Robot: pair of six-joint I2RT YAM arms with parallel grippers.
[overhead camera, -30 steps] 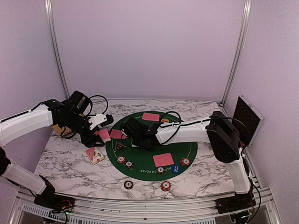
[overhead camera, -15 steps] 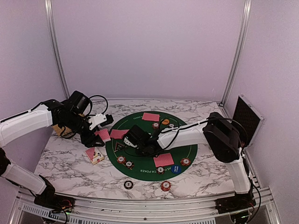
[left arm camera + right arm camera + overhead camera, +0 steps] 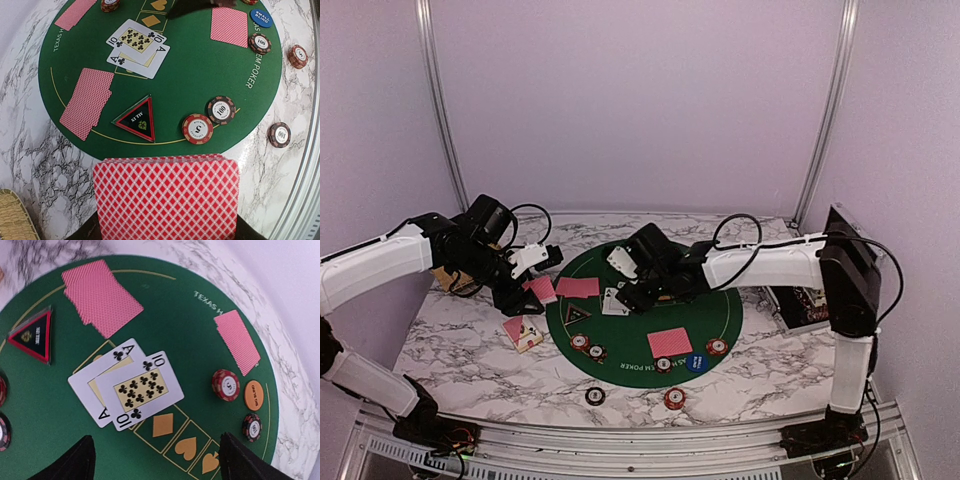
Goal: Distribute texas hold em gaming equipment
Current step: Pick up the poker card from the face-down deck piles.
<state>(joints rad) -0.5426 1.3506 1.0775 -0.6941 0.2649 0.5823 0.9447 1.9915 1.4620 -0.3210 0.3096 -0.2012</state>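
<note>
My left gripper (image 3: 528, 288) is shut on a deck of red-backed playing cards (image 3: 165, 197) at the left edge of the green mat (image 3: 720, 312); the deck hides its fingers. My right gripper (image 3: 155, 460) hangs open above the mat with nothing between its fingers. Just ahead of it the ace and ten of clubs (image 3: 127, 387) lie face up and overlapping. Face-down cards (image 3: 100, 297) lie near them, with others on the far side (image 3: 238, 340). The triangular marker (image 3: 136, 119), poker chips (image 3: 221, 110) and the blue button (image 3: 261, 17) rest on the mat.
A tan woven basket (image 3: 445, 278) sits behind the left arm. The black case (image 3: 842, 240) stands open at the right edge. A small card box (image 3: 523, 332) lies on the marble left of the mat. Two chips (image 3: 673, 398) lie off the mat near the front.
My right gripper has opened and stayed above the mat, leaving the face-up cards there. Its elbow swung right. The left arm has stayed still with the deck.
</note>
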